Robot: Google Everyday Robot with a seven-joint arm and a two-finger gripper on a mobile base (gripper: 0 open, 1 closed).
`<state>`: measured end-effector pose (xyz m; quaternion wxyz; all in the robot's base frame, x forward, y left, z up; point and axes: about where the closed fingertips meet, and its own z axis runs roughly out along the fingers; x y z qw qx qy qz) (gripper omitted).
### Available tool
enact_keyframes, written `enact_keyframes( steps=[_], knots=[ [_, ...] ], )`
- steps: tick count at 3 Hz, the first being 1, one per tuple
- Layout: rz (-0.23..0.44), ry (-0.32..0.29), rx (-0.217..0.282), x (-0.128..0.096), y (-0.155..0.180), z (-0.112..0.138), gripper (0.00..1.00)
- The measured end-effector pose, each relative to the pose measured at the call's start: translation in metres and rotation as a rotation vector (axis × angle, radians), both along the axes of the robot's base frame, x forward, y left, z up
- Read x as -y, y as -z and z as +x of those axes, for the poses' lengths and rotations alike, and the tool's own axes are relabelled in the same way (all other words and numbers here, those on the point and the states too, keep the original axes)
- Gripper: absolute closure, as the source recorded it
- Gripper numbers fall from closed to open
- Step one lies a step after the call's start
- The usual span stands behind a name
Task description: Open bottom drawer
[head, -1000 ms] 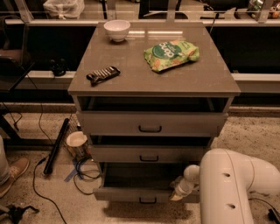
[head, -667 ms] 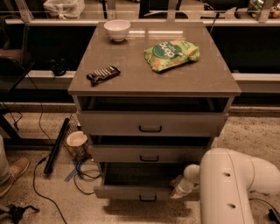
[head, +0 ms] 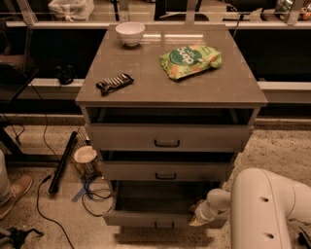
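Down at floor level on the right, the robot's hand [head: 198, 220] sits against the right end of the bottom drawer [head: 136, 219], at the tip of a pale, rounded arm [head: 265, 209] that fills the lower right corner. From where I stand I cannot tell how far the hand is open or whether it has hold of anything.

The bottom drawer is the lowest of 3 in the grey-beige bench [head: 160, 95]. It juts out well beyond the 2 above, its dark inside showing, with a small black bar handle [head: 164, 225] at the middle of its front. The top drawer [head: 121, 137] and the middle drawer [head: 126, 171] each show a dark gap above their fronts.

On the bench top, a white bowl [head: 129, 33] stands at the far left corner. A green snack bag [head: 190, 60] lies right of centre, and a dark wrapped bar [head: 114, 83] lies near the left front edge. All 3 are well apart.

The floor [head: 277, 146] is pale and speckled. Left of the bench a paper cup [head: 85, 156] stands just beside the drawers. A black rod [head: 62, 163] lies slanted near it, and loose cables [head: 92, 190] trail in front. A brown shoe [head: 14, 192] shows at the left edge. Behind the bench a pale ledge [head: 46, 82] runs along a dark wall, and a clear plastic bag [head: 71, 7] sits at the top left.
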<state>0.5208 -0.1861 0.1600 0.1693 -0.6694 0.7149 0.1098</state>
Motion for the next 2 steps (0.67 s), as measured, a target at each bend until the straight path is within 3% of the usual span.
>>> enact_keyframes(
  steps=[1,2],
  knots=[
    [0.001,-0.002,-0.003,-0.0015,0.0014,-0.0015,0.52],
    [0.002,-0.002,-0.005,-0.0024,0.0023,-0.0026,0.21]
  ],
)
